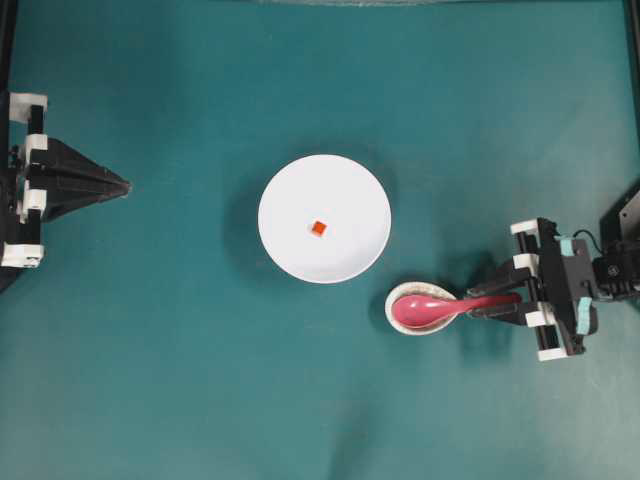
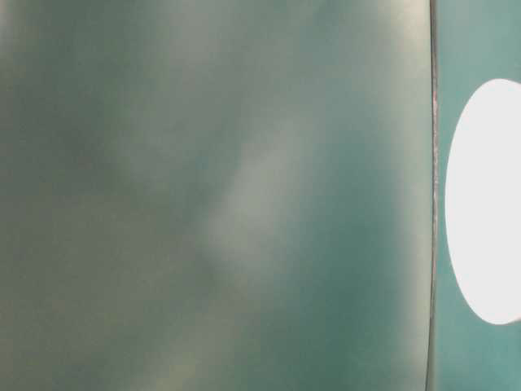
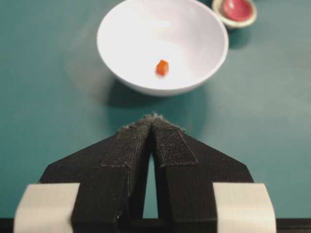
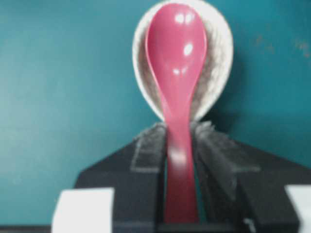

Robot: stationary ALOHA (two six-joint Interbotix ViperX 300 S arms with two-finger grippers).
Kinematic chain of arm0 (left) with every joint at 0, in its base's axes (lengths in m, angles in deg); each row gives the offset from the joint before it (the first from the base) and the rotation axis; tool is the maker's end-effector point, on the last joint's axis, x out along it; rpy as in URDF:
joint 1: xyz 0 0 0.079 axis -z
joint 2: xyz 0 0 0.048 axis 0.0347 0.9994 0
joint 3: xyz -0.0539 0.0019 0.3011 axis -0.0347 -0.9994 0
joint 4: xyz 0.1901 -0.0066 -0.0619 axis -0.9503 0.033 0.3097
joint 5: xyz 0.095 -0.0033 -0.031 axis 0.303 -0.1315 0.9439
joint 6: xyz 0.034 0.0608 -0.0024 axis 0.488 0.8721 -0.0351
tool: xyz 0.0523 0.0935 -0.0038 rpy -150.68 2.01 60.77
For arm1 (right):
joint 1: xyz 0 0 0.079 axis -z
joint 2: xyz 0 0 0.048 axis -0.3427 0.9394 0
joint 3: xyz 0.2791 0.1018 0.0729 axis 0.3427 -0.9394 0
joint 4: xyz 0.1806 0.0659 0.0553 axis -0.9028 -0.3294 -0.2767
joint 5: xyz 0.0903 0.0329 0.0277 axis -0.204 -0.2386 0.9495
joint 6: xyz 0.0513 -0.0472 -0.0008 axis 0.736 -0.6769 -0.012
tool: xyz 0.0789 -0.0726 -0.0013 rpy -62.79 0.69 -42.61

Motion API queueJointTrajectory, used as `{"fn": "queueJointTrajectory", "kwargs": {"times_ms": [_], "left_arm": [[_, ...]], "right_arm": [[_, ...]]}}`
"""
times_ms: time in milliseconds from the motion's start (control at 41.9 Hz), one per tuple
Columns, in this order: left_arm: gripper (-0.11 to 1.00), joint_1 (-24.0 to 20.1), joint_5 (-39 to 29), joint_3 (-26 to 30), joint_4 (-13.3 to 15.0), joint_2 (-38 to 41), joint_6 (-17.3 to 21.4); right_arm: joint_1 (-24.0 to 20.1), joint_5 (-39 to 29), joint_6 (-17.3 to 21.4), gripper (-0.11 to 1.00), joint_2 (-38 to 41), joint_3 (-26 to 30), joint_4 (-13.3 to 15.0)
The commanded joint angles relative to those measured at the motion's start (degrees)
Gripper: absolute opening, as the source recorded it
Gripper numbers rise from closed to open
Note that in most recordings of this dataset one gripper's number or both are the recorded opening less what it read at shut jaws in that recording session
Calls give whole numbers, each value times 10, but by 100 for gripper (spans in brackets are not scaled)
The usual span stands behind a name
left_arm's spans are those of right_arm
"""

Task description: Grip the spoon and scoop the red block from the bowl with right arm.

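The magenta-pink spoon (image 1: 430, 310) lies with its scoop in a small speckled cream dish (image 1: 425, 289), handle pointing right. My right gripper (image 1: 492, 303) is shut on the handle; in the right wrist view the pads (image 4: 148, 143) press the handle on both sides of the spoon (image 4: 176, 53). The white bowl (image 1: 350, 190) sits at the table's middle with the tiny red block (image 1: 319, 229) inside, apart from the spoon. My left gripper (image 1: 125, 185) is shut and empty at the far left, pointing at the bowl (image 3: 131, 34) and block (image 3: 162, 67).
The speckled dish (image 4: 221, 63) stands just off the bowl's lower-right rim. The table-level view is blurred, showing only a white oval (image 2: 488, 204) at its right edge. Teal table surface surrounds the objects.
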State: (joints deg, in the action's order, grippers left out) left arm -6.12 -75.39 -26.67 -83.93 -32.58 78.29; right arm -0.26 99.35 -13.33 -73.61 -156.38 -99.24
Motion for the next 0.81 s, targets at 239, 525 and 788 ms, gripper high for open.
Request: {"fn": "queueJointTrajectory", "kwargs": {"times_ms": [239, 525, 788], "left_arm": [[1, -2, 4, 6, 0, 5, 0], [1, -1, 7, 6, 0, 4, 0], [1, -1, 8, 6, 0, 4, 6]], "right_arm": [[21, -79, 0, 25, -102, 11, -7], [85, -192, 0, 25, -197, 46, -7], [167, -334, -2, 25, -241, 130, -1]]}}
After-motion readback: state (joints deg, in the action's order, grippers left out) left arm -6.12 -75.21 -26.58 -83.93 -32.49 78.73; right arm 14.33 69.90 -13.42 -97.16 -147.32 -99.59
